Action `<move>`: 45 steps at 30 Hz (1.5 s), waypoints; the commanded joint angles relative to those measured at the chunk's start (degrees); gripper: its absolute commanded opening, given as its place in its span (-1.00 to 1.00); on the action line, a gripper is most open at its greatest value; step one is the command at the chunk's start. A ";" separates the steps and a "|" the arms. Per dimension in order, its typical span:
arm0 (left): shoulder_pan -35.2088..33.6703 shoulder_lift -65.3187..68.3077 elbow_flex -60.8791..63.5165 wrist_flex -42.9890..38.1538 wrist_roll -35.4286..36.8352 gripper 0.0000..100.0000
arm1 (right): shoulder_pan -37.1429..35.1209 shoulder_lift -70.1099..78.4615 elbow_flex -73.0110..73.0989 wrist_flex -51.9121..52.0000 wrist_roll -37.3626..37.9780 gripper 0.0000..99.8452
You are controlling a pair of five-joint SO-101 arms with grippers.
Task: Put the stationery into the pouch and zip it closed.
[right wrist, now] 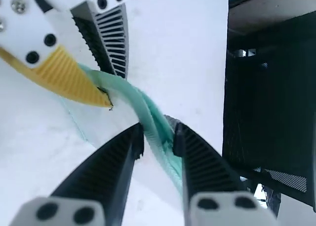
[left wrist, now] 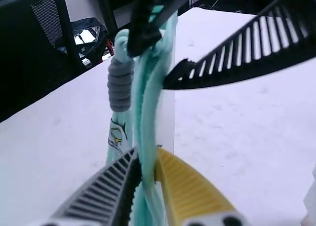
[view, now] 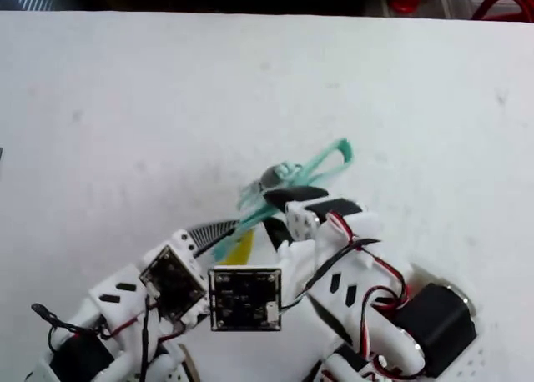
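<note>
- White table seen from above, with a dark room beyond its far edge
- Two robot arms sit at the near edge, close together near the middle
- A mint-green pouch is held between them and seems lifted just off the table, its far end poking out to the right
- The left gripper has its black and yellow fingers pressed together on the pouch's zip edge, at the nearer end
- The right gripper pinches the same edge between two black fingers, slightly farther along
- A grey ribbed cord binding is wrapped around the pouch's strap loop
- The pouch looks light, thin and floppy, so it will likely sag and twist
- The firmer zip band seems the best place to hold; the zip pull is too hidden to pick out
</note>
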 commanded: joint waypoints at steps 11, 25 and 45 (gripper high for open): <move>0.57 -0.75 -0.53 -0.88 -2.20 -0.95 | 0.84 0.31 6.42 -6.99 -1.41 -0.82; -2.59 -0.75 -0.44 -1.32 7.12 -0.41 | -3.30 0.13 8.88 -6.73 4.31 -0.96; -1.89 -1.63 8.62 -9.85 1.14 -0.95 | -3.47 0.13 8.88 -6.73 3.96 -0.96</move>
